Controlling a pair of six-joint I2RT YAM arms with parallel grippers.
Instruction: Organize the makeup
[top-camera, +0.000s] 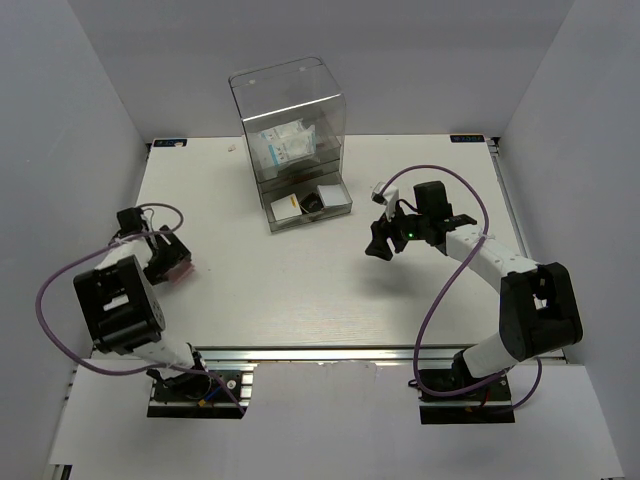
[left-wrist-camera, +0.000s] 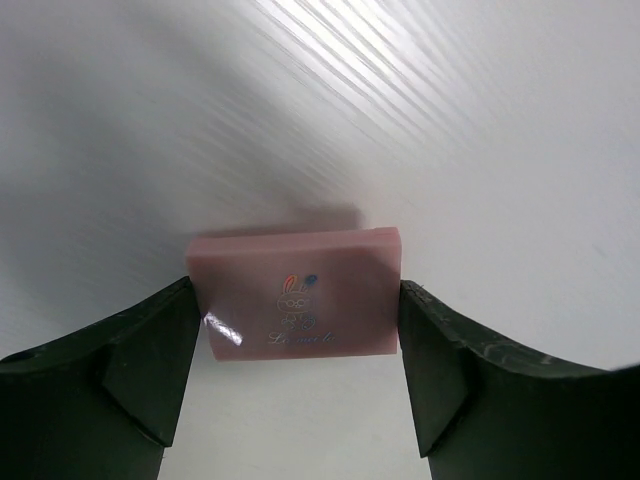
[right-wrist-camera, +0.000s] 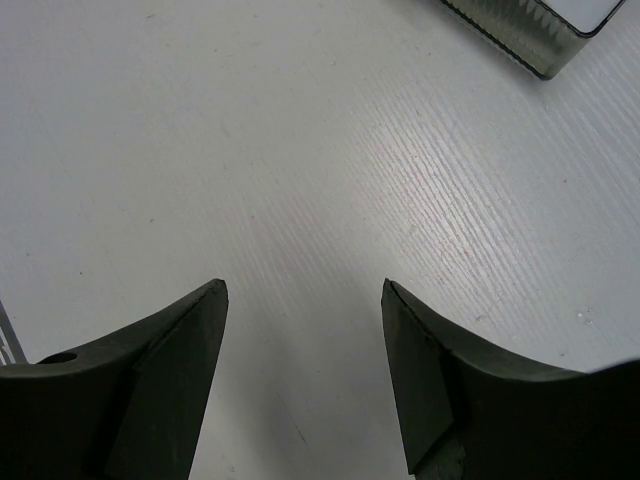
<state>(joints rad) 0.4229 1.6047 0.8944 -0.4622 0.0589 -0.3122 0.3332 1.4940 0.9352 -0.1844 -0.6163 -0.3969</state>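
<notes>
A flat pink makeup case with a bunny print is held just above the white table at the left. My left gripper spans it, one black finger against each short side; from above this gripper sits low at the left. White packets with blue print lie inside the clear acrylic box. Its lower drawer is pulled out and holds a small dark compact. My right gripper hovers open over bare table right of the drawer, nothing between its fingers.
A corner of the clear drawer shows at the top right of the right wrist view. Grey walls enclose the table on three sides. Purple cables loop off both arms.
</notes>
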